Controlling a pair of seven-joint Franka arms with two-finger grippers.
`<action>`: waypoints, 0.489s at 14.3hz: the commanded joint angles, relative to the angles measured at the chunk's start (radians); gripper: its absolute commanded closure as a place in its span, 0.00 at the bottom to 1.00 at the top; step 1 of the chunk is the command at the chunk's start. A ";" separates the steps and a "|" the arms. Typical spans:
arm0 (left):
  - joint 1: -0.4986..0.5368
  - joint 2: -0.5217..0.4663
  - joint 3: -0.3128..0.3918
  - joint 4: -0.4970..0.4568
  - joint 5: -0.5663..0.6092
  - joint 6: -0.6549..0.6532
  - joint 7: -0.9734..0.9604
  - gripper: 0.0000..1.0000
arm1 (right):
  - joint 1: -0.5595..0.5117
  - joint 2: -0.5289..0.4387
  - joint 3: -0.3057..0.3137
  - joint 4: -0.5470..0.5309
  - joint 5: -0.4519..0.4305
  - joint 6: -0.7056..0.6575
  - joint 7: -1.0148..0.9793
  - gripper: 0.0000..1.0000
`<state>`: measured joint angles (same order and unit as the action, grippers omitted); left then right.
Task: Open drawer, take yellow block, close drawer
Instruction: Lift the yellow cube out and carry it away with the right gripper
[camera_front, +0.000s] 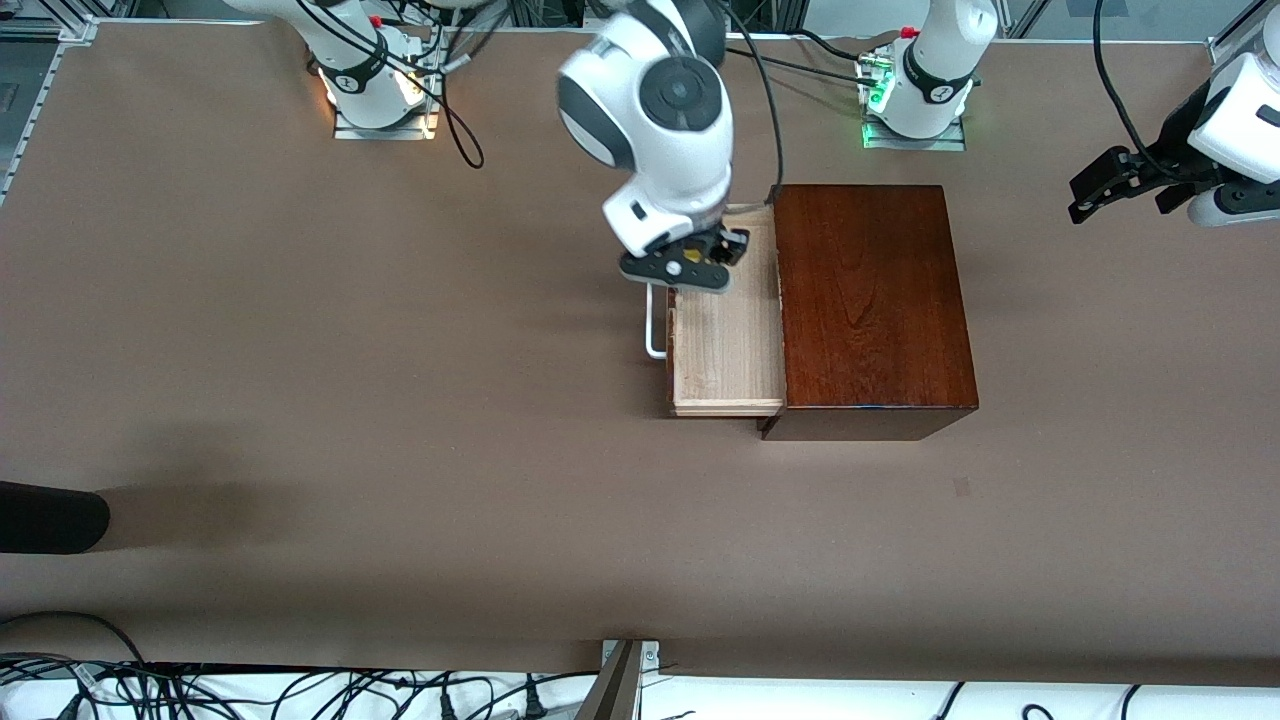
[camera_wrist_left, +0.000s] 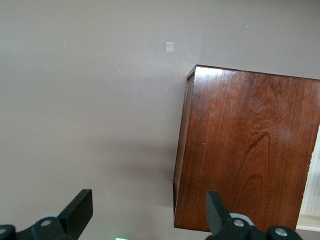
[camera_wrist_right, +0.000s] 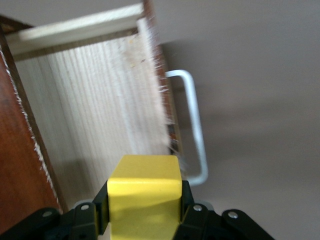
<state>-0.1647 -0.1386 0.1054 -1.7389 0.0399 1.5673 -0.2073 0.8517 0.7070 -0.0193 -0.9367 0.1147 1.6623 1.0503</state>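
Yellow block looked light, rigid, smooth; right gripper clamped flat sides over open drawer. Left gripper waited, spread wide, above table.

The drawer stood pulled open from its dark box — a pale wood tray, white U-shaped handle toward the right arm's end. The yellow block — a small bright cube — hung above the tray, clamped in the right gripper.

Open left claw above table beside mahogany box
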 joint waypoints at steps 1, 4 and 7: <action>-0.001 0.011 0.000 0.030 -0.017 -0.021 0.011 0.00 | -0.046 -0.095 0.007 -0.021 0.003 -0.117 -0.036 1.00; -0.001 0.011 0.000 0.030 -0.017 -0.021 0.011 0.00 | -0.076 -0.181 -0.051 -0.040 0.005 -0.278 -0.172 1.00; -0.003 0.011 0.000 0.030 -0.017 -0.021 0.011 0.00 | -0.076 -0.277 -0.169 -0.155 0.016 -0.319 -0.338 1.00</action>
<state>-0.1656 -0.1386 0.1047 -1.7378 0.0399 1.5673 -0.2073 0.7746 0.5201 -0.1303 -0.9669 0.1146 1.3495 0.8077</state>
